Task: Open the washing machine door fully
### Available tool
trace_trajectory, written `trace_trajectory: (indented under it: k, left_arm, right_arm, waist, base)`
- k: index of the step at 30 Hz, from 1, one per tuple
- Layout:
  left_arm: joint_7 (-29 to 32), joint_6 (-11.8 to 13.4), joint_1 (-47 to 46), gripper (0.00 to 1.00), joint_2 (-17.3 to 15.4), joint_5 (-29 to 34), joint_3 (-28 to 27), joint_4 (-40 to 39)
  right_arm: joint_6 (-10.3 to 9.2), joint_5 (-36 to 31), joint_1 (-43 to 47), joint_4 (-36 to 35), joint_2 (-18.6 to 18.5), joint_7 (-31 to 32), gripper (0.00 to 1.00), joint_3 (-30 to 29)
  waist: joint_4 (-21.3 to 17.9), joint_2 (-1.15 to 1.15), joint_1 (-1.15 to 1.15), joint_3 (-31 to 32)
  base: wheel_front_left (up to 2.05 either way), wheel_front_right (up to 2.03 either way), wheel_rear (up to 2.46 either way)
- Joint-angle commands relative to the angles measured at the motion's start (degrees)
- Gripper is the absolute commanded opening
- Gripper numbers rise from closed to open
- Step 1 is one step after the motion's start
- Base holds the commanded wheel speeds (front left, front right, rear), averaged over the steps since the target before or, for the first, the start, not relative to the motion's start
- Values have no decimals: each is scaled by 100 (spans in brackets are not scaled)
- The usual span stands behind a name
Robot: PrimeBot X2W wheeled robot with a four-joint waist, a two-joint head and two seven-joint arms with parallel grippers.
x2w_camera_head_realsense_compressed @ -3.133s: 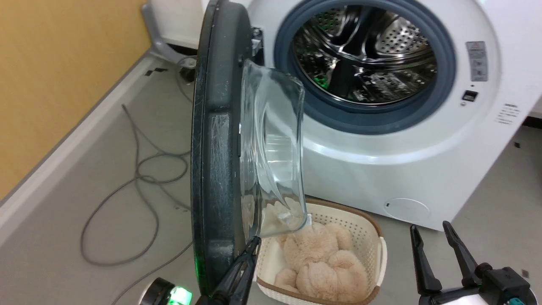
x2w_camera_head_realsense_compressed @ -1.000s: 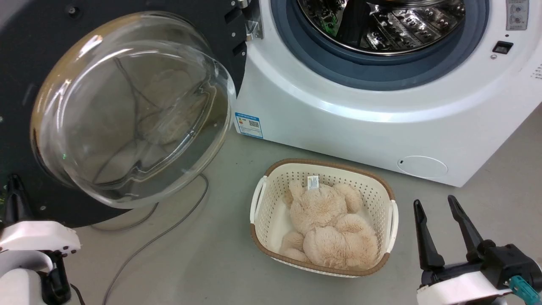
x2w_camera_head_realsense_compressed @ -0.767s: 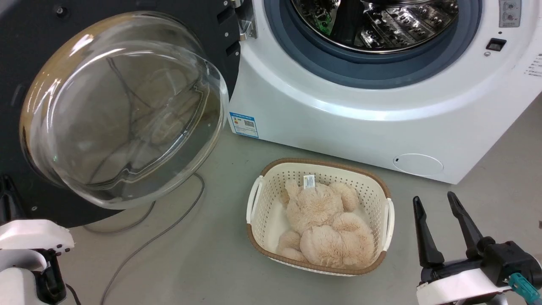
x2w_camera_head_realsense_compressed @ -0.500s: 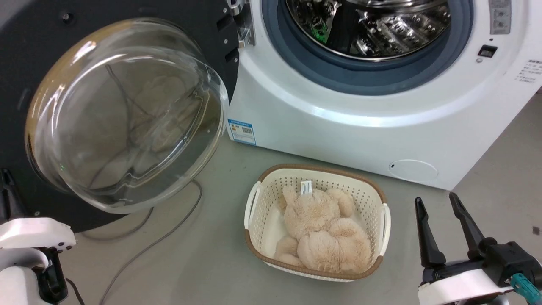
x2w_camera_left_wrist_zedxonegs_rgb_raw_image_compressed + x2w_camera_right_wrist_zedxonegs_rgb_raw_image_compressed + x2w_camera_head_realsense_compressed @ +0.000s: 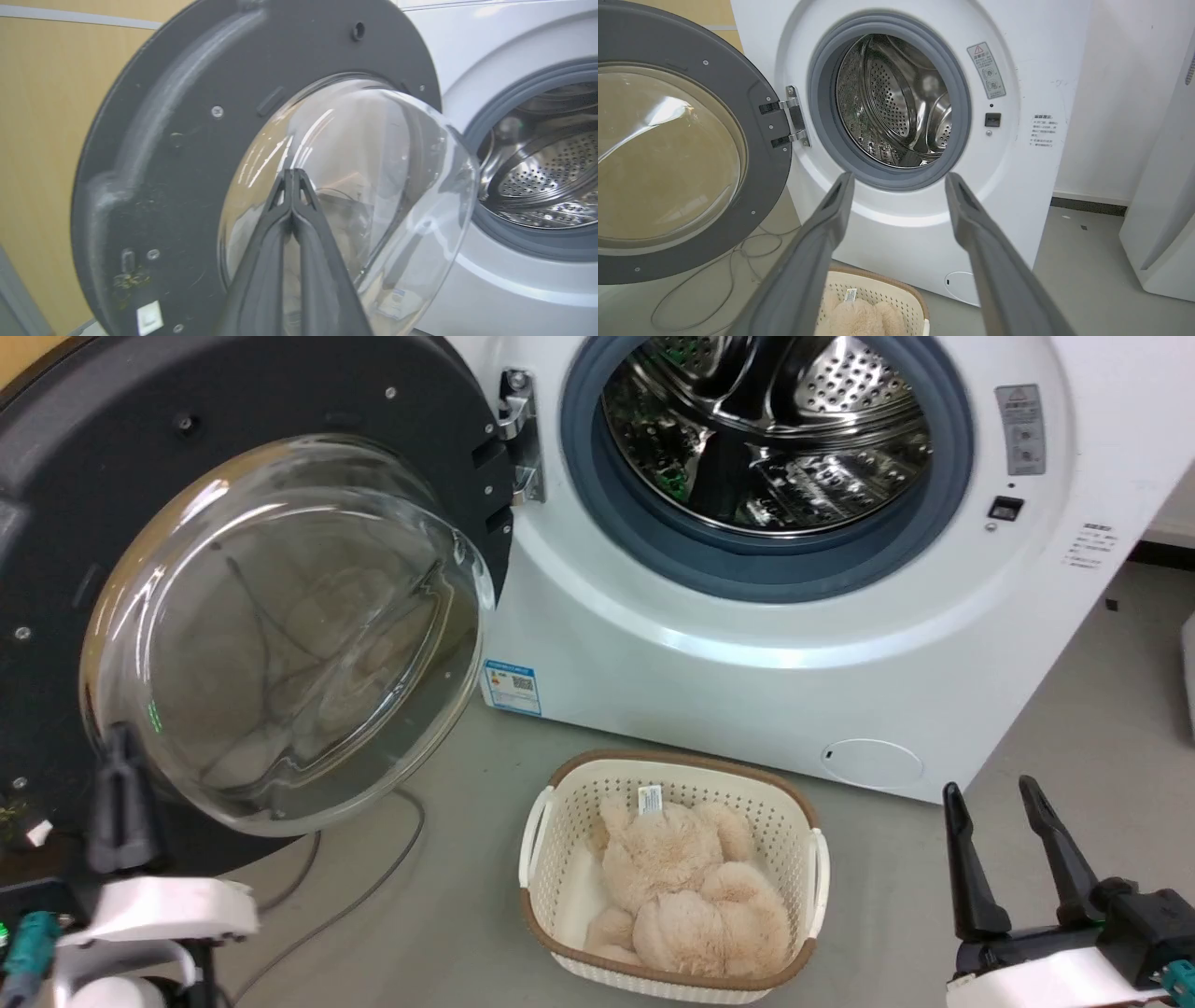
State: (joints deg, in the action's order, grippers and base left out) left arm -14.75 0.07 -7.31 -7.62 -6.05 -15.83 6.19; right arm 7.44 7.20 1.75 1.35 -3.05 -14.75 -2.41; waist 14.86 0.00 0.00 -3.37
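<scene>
one washing machine door (image 5: 280, 635) (image 5: 187, 163) (image 5: 668, 154) stands swung wide on its hinge (image 5: 518, 439), at 9 o'clock of the drum opening in the head view. its dark inner face and bulging glass bowl are turned toward the camera. one white washing machine (image 5: 709, 681) stands behind it, with one steel drum (image 5: 766, 439) bare inside one grey rubber ring (image 5: 775, 569), and one small round flap (image 5: 873, 763) low on the front at 5 o'clock.

two pincers show. the left pincer (image 5: 119, 747) (image 5: 292, 173) is clenched on nothing, its tips pressed together in front of the glass bowl; whether they touch the glass i cannot tell. the right pincer (image 5: 990, 789) (image 5: 899, 176) is released, fingers spread, at 4 o'clock of the head view, well apart from the door and holding nothing.

one cream basket (image 5: 812, 859) (image 5: 878, 284) with a brown rim sits on the floor at 6 o'clock of the machine, just in front of it. in it lies one beige plush toy (image 5: 681, 887), curled up, with a small white tag at its 12 o'clock end.

the floor (image 5: 1074, 709) is plain grey; one grey cable (image 5: 355, 896) runs across it under the door. a yellow wall (image 5: 37, 140) stands behind the door in the left wrist view.
</scene>
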Motion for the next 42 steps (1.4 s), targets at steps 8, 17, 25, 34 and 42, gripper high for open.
trace_trajectory:
  k: [8, 17, 25, 34, 42]
  left_arm:
    - [-25, -239, 372, 41, 281, 123, 466, -450]
    - [-25, -404, 746, 100, 391, 117, 839, -610]
    - [-25, -476, 886, 100, 431, 208, 1233, -424]
    - [-25, -329, 1002, 100, 451, 339, 1343, -235]
    - [11, -203, 982, 0, 463, 350, 1301, -133]
  right_arm:
    - [5, 51, 152, -93, 17, -25, 100, -132]
    - [5, 86, 239, -126, 17, -25, 100, -194]
    - [5, 128, 324, -132, 17, -25, 100, -195]
    - [5, 123, 350, -156, 17, -25, 100, -160]
    - [0, 101, 274, -137, 1, 4, 0, -129]
  waist:
    - [-280, 0, 0, 232]
    - [-682, 0, 0, 357]
    - [-1036, 0, 0, 387]
    - [-1460, 0, 0, 398]
    - [-1600, 0, 0, 406]
  base:
    - [0, 0, 0]
    - [0, 0, 0]
    - [0, 0, 0]
    - [0, 0, 0]
    - [0, 0, 0]
